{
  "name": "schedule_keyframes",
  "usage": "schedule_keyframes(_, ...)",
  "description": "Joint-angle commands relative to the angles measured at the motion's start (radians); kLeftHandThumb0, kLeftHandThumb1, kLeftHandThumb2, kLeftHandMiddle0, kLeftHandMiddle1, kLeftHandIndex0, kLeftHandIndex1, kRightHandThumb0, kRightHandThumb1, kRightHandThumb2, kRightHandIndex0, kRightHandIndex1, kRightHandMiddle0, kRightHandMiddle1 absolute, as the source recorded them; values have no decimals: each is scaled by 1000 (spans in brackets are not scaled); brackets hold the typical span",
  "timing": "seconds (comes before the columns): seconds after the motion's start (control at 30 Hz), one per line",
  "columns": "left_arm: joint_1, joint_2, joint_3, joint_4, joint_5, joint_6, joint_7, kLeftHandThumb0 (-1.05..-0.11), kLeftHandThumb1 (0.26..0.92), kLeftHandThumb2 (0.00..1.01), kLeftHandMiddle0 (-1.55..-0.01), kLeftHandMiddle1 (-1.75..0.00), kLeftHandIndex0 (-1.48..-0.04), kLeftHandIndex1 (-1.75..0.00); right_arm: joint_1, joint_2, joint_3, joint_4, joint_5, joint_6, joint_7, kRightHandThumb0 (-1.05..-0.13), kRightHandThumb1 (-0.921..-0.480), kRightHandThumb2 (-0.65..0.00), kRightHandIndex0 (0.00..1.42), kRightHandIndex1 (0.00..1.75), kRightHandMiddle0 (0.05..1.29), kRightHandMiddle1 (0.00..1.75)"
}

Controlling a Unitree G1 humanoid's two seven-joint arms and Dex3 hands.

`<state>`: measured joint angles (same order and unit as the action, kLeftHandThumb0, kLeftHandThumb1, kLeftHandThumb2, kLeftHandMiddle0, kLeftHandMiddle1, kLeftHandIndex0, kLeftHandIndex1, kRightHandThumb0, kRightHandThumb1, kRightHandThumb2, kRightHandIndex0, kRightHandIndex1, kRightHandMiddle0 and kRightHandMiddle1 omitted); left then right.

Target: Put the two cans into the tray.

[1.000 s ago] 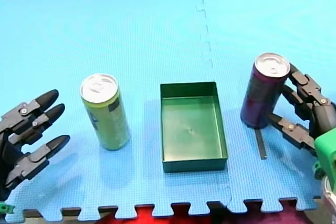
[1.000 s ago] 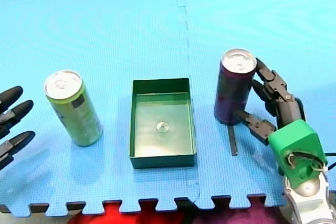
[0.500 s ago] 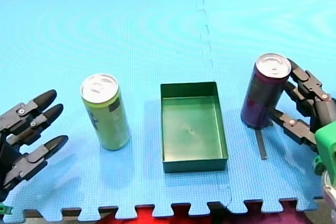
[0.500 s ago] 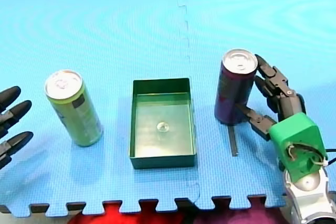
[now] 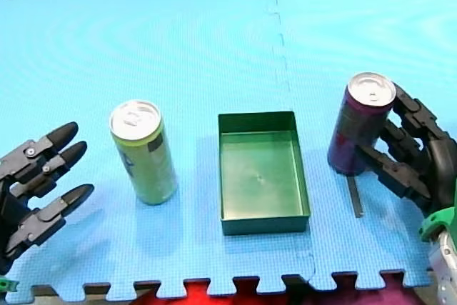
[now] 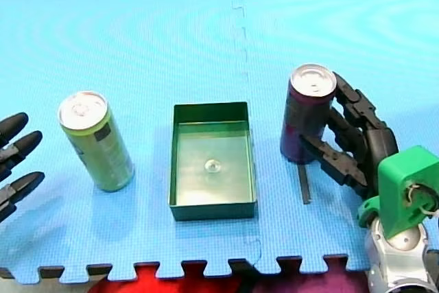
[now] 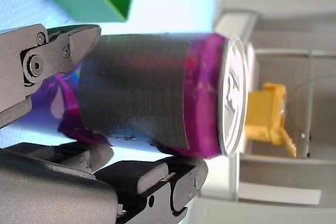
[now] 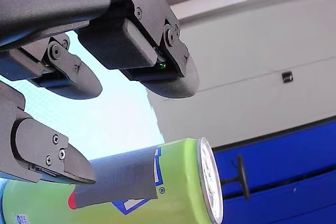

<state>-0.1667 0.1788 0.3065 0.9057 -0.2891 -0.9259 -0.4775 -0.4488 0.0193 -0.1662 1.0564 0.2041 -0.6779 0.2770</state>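
purple can [image 5: 359, 128] now clasped by right hand [image 5: 414, 153]; left hand [image 5: 34, 185] unmoved, far left

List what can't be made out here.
- Tall purple drink can: outer side, head views, covered by right hand's fingers gripping it right of the green rectangular tray.
- Left hand, at the blue foam mat's left edge: wrist cut off by the frame.
- Small round speck on the tray floor and thin dark strip beside the can, head views: too small to identify.

Glossy metal purple can [image 5: 355, 133] and green can [image 5: 146, 158] — matt, textured foam mat [image 5: 178, 48].
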Motion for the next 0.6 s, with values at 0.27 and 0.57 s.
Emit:
schedule_keyframes(0.27,10,9,-2,-18,13,3,19,-1048,829,2,-708,-3,-718,-1,-8,9,-55,48,39,-20,97,-1048,-776,0,589,44,531,32)
schedule_keyframes(0.57,15,12,-4,-27,17,9,29,-1048,833,3,-709,-3,-720,-2,-7,4,-59,58,27,-20,112,-1048,-772,-1,588,32,535,23)
